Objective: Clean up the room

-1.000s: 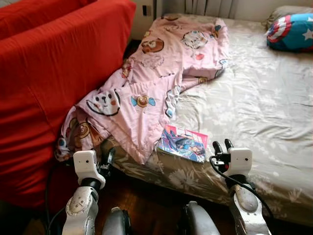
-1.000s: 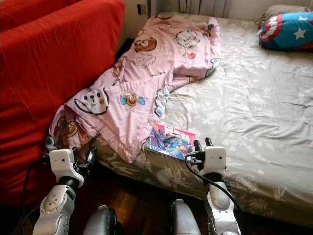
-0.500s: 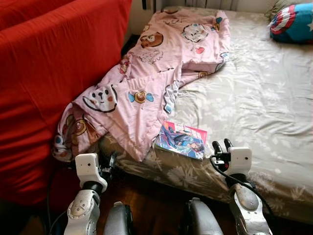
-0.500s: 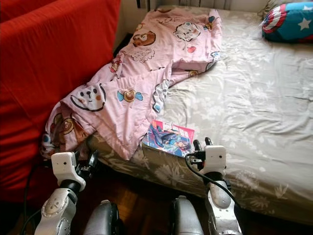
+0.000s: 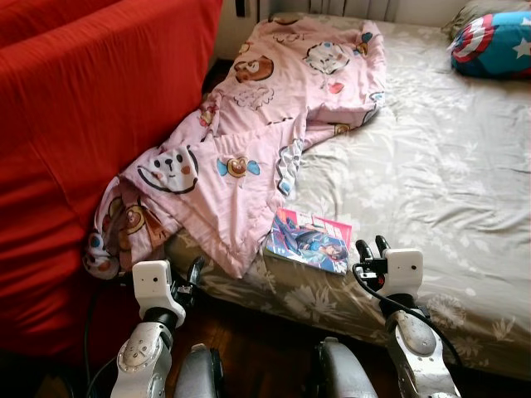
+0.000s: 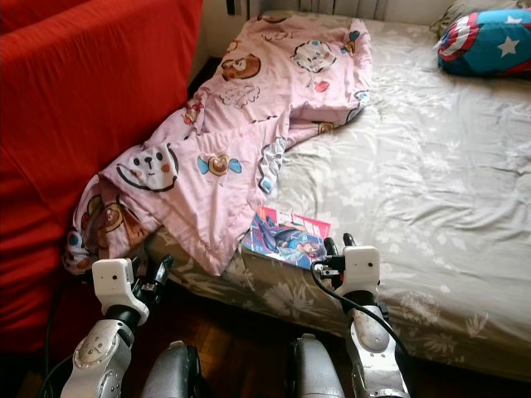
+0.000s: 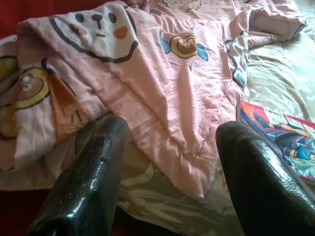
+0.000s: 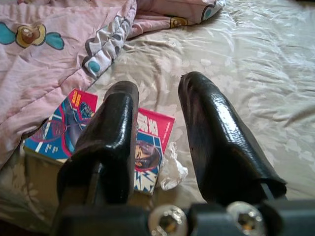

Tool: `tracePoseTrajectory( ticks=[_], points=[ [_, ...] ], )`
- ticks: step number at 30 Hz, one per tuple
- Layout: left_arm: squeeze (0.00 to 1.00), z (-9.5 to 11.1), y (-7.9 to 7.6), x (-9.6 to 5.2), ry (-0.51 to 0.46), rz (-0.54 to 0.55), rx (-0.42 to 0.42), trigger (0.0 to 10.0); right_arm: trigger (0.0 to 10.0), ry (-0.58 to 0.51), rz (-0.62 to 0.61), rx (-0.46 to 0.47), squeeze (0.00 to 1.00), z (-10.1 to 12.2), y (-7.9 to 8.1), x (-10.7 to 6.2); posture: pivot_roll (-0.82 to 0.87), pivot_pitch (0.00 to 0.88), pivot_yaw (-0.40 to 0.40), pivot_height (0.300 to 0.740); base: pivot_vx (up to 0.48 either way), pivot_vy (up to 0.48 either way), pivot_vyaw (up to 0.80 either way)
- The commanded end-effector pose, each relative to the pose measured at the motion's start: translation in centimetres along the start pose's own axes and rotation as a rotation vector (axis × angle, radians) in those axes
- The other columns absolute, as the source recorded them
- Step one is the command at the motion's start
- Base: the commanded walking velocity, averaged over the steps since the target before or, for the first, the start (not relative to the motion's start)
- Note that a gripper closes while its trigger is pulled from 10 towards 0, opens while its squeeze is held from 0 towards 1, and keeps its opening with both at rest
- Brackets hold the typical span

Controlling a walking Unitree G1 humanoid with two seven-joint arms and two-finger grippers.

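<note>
We are holding our right gripper just at the near edge of the bed, and its two fingers are standing moderately apart with nothing between them. Directly ahead of it and a little toward our left, the comic book is lying flat on the sheet, very near the fingertips but not touching them. Its long axis is running roughly crosswise to the fingers, along the bed edge. A small crumpled wrapper is resting against its nearer corner. The far corner is slipping under the pink blanket. Our left gripper is waiting lower, open wide, facing the hanging blanket beside the red sofa; the right one is clearly nearer to the book. Compared with a second ago, we are seeing the left gripper lower, and the book slightly closer to the right gripper.
</note>
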State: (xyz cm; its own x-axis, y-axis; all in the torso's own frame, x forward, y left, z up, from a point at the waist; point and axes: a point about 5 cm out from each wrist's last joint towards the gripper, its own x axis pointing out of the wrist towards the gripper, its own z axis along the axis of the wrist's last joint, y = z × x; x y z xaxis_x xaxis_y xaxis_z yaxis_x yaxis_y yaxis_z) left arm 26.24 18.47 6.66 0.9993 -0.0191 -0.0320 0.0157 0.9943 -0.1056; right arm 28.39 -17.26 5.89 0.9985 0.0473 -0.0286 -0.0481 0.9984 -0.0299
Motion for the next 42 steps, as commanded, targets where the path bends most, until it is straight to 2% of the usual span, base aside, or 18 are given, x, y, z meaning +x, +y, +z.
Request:
tracePoseTrajectory(
  ticks=[1,20,30,34,35,36,41,42],
  points=[
    [0.0,-0.1,0.1,-0.3,0.012,0.003,-0.009,10.0,10.0,0.052,0.001,0.016,0.0,-1.0,0.1,-0.4,-0.14,0.183,0.019,0.636,0.322,0.0,0.0],
    [0.0,0.0,0.4,-0.4,0.016,0.012,-0.004,10.0,10.0,0.078,-0.005,0.025,0.0,-1.6,0.4,-0.3,-0.13,0.199,0.019,0.636,0.336,0.0,0.0],
    [0.0,0.1,0.5,-0.6,0.011,0.015,-0.002,10.0,10.0,0.152,-0.119,0.097,0.0,-3.0,-0.7,-0.6,-0.12,0.213,0.027,0.636,0.15,0.0,0.0],
    [0.0,0.1,0.5,-0.6,0.015,0.015,0.002,10.0,10.0,0.218,-0.198,0.125,0.0,-4.2,-1.6,-0.9,-0.12,0.221,0.029,0.636,0.0,0.0,0.0],
    [0.0,0.1,0.5,-0.7,0.016,0.014,0.003,10.0,10.0,0.252,-0.228,0.161,0.0,-4.8,-2.0,-1.1,-0.11,0.225,0.031,0.636,0.0,0.0,0.0],
    [0.0,0.1,0.5,-0.7,0.017,0.013,0.004,10.0,10.0,0.277,-0.248,0.182,1.0,-5.3,-2.3,-1.3,-0.11,0.229,0.033,0.636,0.0,0.0,0.0],
    [0.0,0.1,0.5,-0.9,0.023,0.007,0.007,10.0,10.0,0.358,-0.287,0.194,1.0,-6.7,-3.1,-1.9,-0.1,0.239,0.04,0.636,0.0,0.0,0.0],
    [0.0,0.1,0.5,-0.9,0.025,0.004,0.009,10.0,10.0,0.391,-0.312,0.218,1.0,-7.2,-3.5,-2.1,-0.09,0.242,0.045,0.636,0.0,0.0,0.0]
  ],
)
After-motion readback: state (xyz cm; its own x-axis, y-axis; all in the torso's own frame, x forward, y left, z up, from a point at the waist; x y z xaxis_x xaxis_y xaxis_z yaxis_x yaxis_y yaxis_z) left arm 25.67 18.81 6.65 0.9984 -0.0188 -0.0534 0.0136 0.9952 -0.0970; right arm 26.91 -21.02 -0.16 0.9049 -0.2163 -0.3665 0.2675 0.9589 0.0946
